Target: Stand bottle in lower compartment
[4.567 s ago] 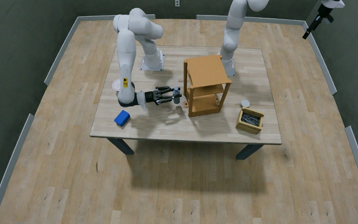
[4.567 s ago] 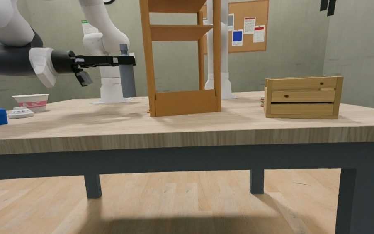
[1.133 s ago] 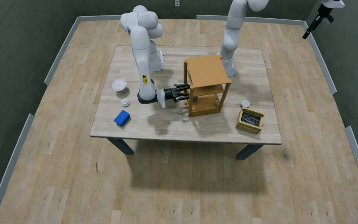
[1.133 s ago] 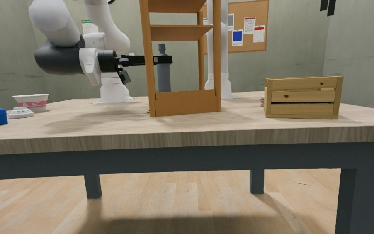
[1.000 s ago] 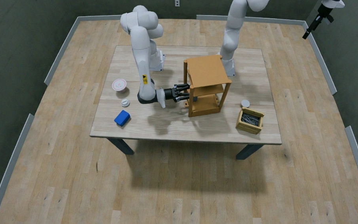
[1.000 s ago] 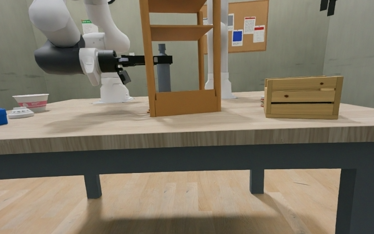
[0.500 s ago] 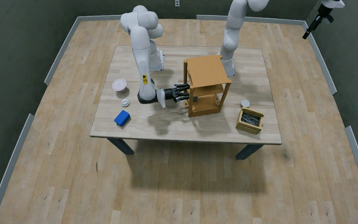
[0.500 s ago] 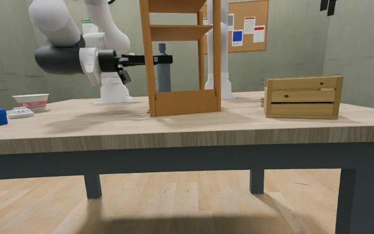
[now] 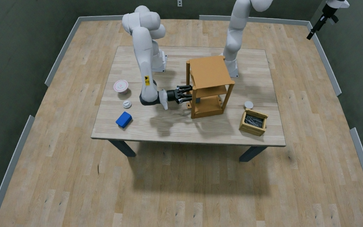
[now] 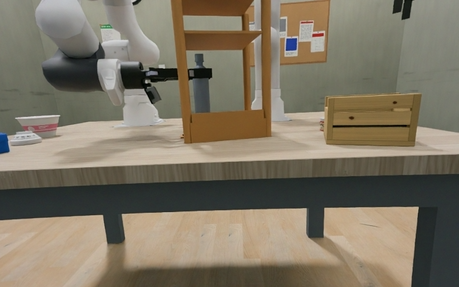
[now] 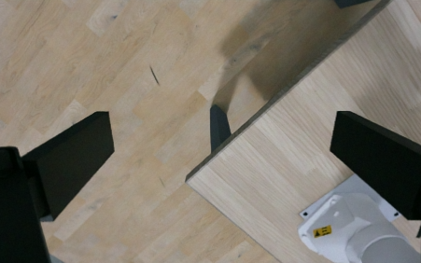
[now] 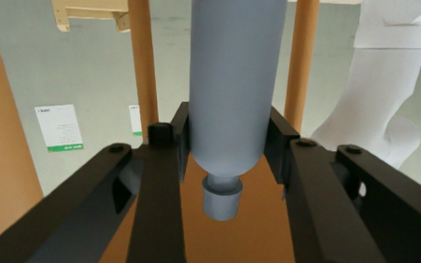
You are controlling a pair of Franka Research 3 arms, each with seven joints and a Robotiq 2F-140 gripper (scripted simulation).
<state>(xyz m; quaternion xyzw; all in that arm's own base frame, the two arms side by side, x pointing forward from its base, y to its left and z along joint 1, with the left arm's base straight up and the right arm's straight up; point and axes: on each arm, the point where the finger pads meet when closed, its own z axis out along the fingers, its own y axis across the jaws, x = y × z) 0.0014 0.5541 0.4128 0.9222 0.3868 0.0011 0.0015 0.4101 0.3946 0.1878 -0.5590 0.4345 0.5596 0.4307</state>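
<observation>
The grey bottle [image 9: 198, 100] [image 10: 201, 94] [image 12: 235, 56] is upright with its cap up, inside the lower compartment of the orange-brown shelving unit [image 9: 210, 70] [image 10: 227, 125], towards the picture-left side. The front lip hides its base in the exterior view, so I cannot tell whether it touches the compartment's floor. My right gripper [image 10: 201, 73] [image 12: 225, 118] reaches in through the unit's picture-left side and is shut on the bottle's upper body, below the neck. My left gripper [image 9: 310, 34] [image 10: 402, 10] [image 11: 222, 131] is open and empty, high up at the picture's far right, away from the unit.
The unit's near left post [image 10: 183, 89] stands close to the right gripper's fingers. The middle shelf [image 10: 222, 39] is above the cap. A blue box [image 9: 124, 119], a white round device [image 9: 126, 104] and a white bowl [image 9: 120, 86] are at left. A wooden crate [image 9: 249, 128] and a can [image 9: 248, 105] are at right.
</observation>
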